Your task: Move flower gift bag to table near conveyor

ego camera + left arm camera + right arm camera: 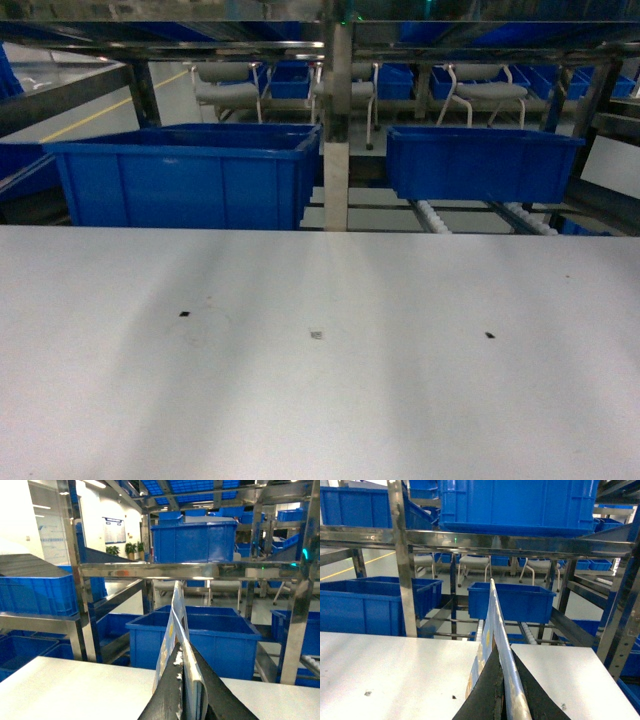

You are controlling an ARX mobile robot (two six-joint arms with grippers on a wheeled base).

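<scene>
The left gripper (186, 680) is closed and empty; the right gripper (502, 690) is closed and empty too. Below lies the table (320, 400), beyond it the conveyor (430, 215) with blue bins (185, 175). Neither gripper nor bag is shown in the head view.

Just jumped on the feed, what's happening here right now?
Both grippers are closed and empty above the white table. Neither arm nor the bag shows in the head view. Ahead stands the conveyor with blue bins on it.
</scene>
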